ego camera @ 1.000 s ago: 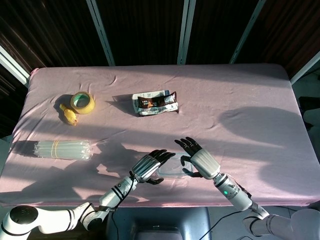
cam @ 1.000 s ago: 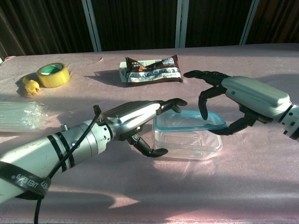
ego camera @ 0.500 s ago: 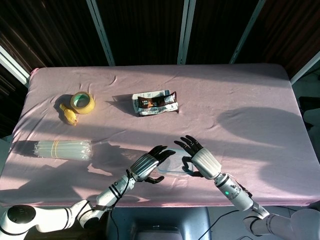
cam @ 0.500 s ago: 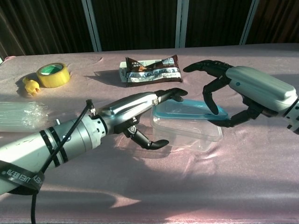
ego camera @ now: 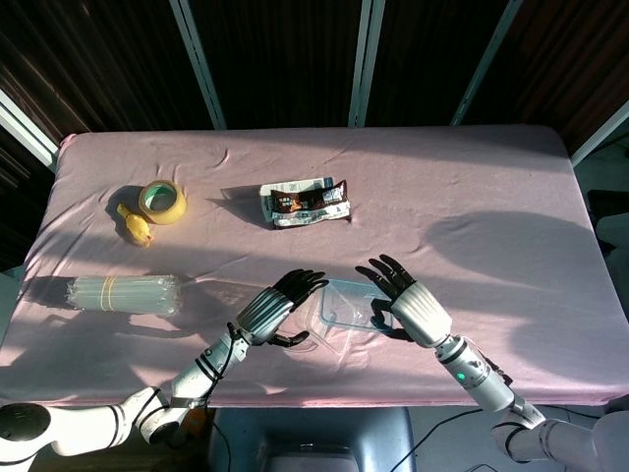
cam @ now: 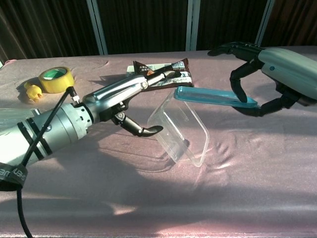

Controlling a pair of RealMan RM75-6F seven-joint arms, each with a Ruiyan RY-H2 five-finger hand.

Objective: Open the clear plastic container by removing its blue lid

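While tilted, container [cam: 181, 131] hangs from blue lid [cam: 214, 95].

- The desk [ego camera: 472, 187] is covered with a wrinkled pink cloth, lit in patches of sun and shadow.
- A yellow tape roll [ego camera: 161, 202] lies far left, with a small yellow toy [ego camera: 136, 228] touching its near side (its kind is unclear).
- A snack packet [ego camera: 305, 202] lies at mid-desk toward the back.
- A clear plastic bundle [ego camera: 123, 293] lies near the left front edge.

head overhead, chest low; same table [ego camera: 472, 197]
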